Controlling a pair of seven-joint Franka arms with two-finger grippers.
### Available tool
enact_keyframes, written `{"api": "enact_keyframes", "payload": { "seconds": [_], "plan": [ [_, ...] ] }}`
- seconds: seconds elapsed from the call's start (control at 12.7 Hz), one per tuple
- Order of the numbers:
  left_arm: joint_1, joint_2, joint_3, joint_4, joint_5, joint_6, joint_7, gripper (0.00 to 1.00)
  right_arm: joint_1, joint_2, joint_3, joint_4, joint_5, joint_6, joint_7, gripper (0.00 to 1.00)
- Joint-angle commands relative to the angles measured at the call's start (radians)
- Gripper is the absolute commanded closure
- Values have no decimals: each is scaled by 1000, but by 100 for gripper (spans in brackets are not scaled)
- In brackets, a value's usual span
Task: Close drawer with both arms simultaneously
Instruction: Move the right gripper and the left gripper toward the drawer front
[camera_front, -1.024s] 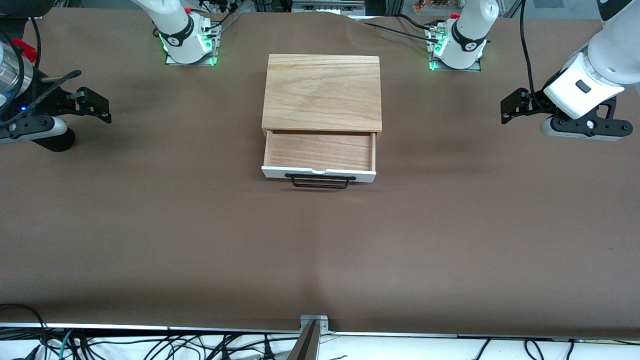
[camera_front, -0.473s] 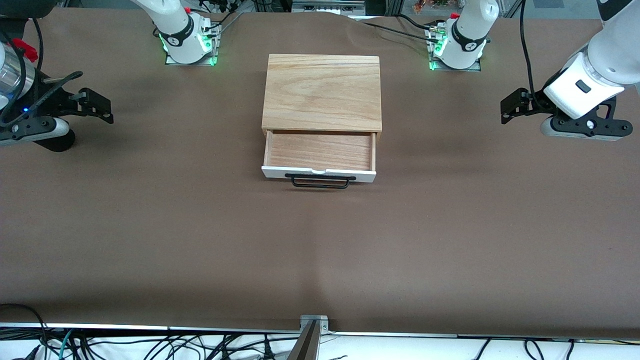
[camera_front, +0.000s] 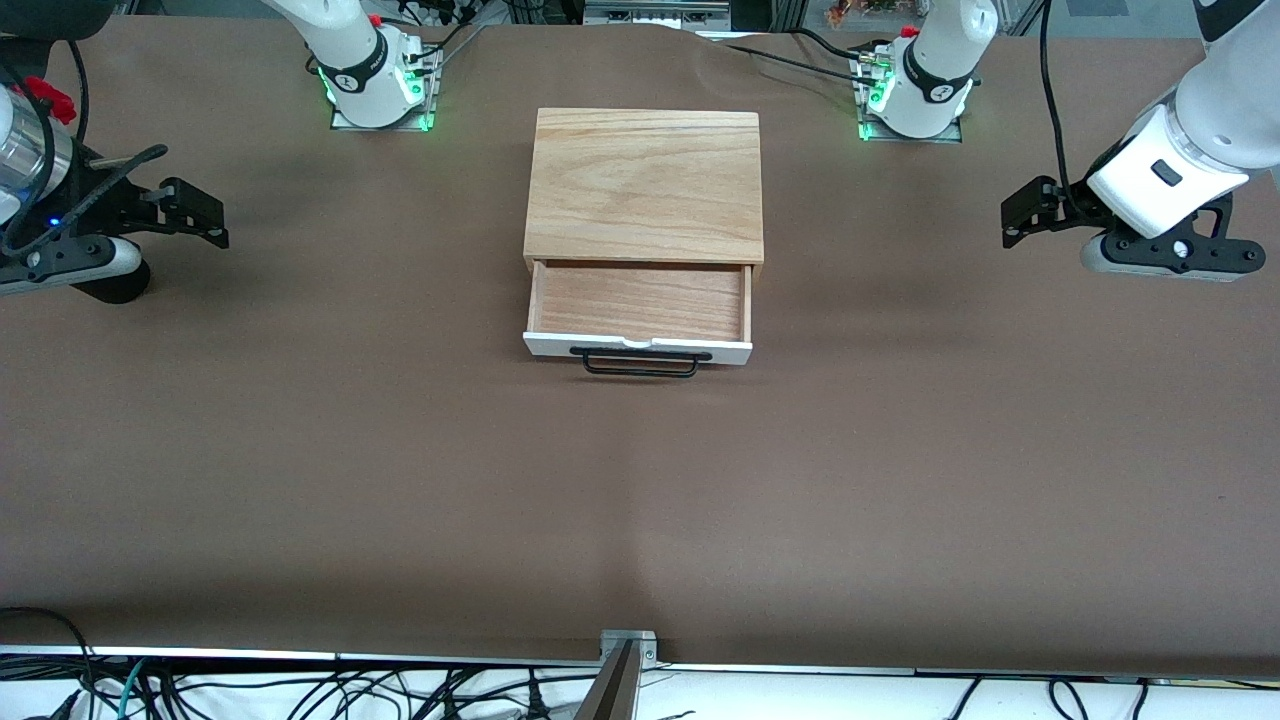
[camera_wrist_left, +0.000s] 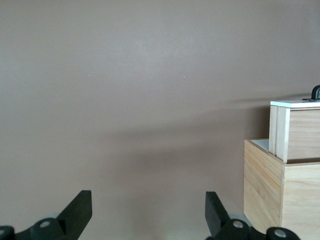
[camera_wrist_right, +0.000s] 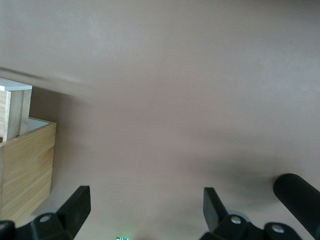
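The drawer (camera_front: 638, 302) is a shallow light-wood tray, pulled partly out of the oak casing (camera_front: 645, 185). Its white front panel (camera_front: 560, 346) and black bar handle (camera_front: 640, 364) face the front camera. My right gripper (camera_front: 200, 215) is open and empty above the table at the right arm's end. My left gripper (camera_front: 1022, 215) is open and empty above the table at the left arm's end. Both are well apart from the drawer. The left wrist view shows the left gripper (camera_wrist_left: 147, 217), the drawer's side (camera_wrist_left: 300, 127) and the casing (camera_wrist_left: 277, 190). The right wrist view shows the right gripper (camera_wrist_right: 145, 210) and the drawer's side (camera_wrist_right: 15, 112).
The brown table (camera_front: 640, 500) spreads wide around the casing. The arm bases (camera_front: 375, 85) (camera_front: 915, 90) glow green at the table's edge farthest from the front camera. A black cylindrical part (camera_wrist_right: 300, 197) shows beside the right gripper. Cables lie below the table's front edge.
My right gripper has crept slightly toward the casing. The left arm and the drawer have not moved.
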Motion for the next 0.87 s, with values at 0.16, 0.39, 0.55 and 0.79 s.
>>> {"api": "enact_keyframes", "payload": {
  "seconds": [0.16,0.39,0.55,0.79],
  "plan": [
    [4,4,1,17,7,-12,1,0,8,38,9,11,86,-9,-3,0],
    [-5,9,-1,16,7,-12,4,0,34,72,9,12,138,-12,-4,0],
    [-8,49,-3,16,-4,-12,13,0,78,103,11,14,141,-3,-3,0],
    [-17,119,-3,17,-64,-6,15,0,91,176,15,17,329,51,-4,0]
  ]
}}
